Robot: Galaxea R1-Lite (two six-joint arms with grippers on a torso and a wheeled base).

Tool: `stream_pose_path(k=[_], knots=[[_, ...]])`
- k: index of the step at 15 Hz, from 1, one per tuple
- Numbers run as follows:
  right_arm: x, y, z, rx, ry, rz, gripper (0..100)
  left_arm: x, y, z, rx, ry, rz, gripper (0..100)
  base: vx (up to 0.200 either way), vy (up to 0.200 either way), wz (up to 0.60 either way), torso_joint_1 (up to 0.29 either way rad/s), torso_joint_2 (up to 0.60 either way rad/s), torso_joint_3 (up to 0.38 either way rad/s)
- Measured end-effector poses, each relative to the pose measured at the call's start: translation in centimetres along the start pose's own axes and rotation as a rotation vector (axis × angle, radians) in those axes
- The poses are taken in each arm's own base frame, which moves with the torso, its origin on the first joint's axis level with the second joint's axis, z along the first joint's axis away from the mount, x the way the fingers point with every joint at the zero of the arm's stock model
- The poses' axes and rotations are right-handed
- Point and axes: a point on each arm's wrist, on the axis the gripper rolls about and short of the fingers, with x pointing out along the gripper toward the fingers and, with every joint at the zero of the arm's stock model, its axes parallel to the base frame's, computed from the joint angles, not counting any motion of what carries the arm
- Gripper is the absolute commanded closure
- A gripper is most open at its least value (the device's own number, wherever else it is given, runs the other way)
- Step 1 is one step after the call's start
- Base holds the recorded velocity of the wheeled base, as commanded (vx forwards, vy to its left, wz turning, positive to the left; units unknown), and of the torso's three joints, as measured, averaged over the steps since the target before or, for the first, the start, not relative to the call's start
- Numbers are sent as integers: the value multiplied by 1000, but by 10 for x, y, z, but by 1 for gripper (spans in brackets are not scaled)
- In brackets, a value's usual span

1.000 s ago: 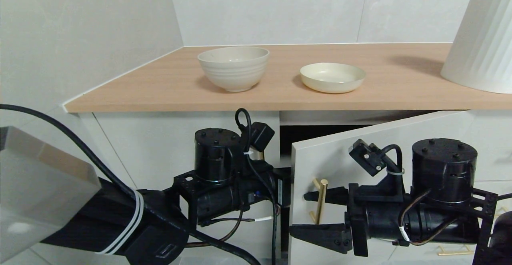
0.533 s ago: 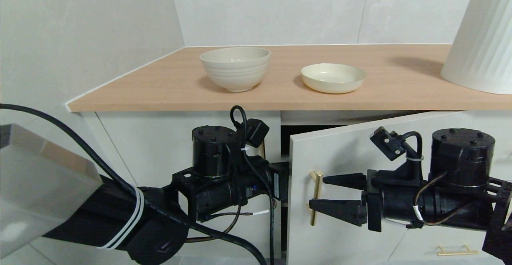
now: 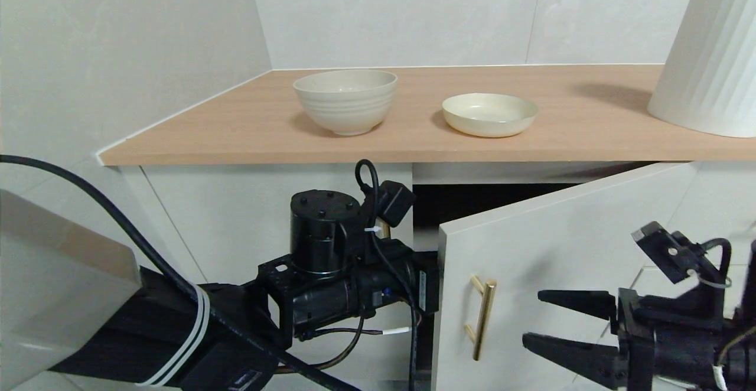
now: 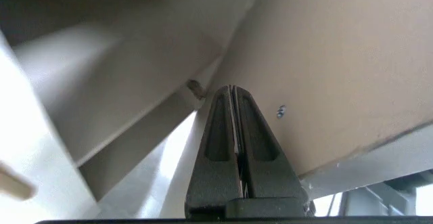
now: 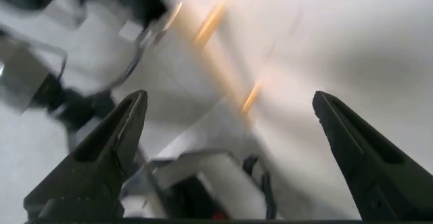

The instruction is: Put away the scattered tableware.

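Sitting on the wooden countertop [image 3: 590, 122], the ribbed cream bowl [image 3: 345, 100] and shallow cream dish [image 3: 489, 114] lie well above the spread right gripper [image 3: 533, 317] and the pressed-together left gripper [image 4: 231, 92].

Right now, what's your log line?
cabinet door: ajar | left claw: shut | right claw: open, clear of handle | bowl, dish: on countertop

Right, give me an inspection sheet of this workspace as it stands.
Surface: wooden countertop above white cabinets.
Job's things: deep bowl and shallow dish upright on the countertop, apart; cabinet door ajar, with a gold handle.
Clutter: white ribbed shade at the countertop's right end.
Grippers: left gripper shut, empty, pointing into the cabinet gap; right gripper open, empty, in front of the door, apart from the handle.
Cables: black cable draped over the left arm.
Surroundings: pale tiled wall.
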Motion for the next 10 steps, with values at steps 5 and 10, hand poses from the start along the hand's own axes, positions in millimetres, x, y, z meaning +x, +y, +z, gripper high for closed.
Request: stream_pose_path(k=[5,10], knots=[[-35,17,-22,30,47,0,0,0,-1,-1,0,2,5,100,0,0,0,0,0,0],[-47,24,-23,10,10,11,0,1,-3,-1,3,3,3,100,-160,0,0,5,1,2]])
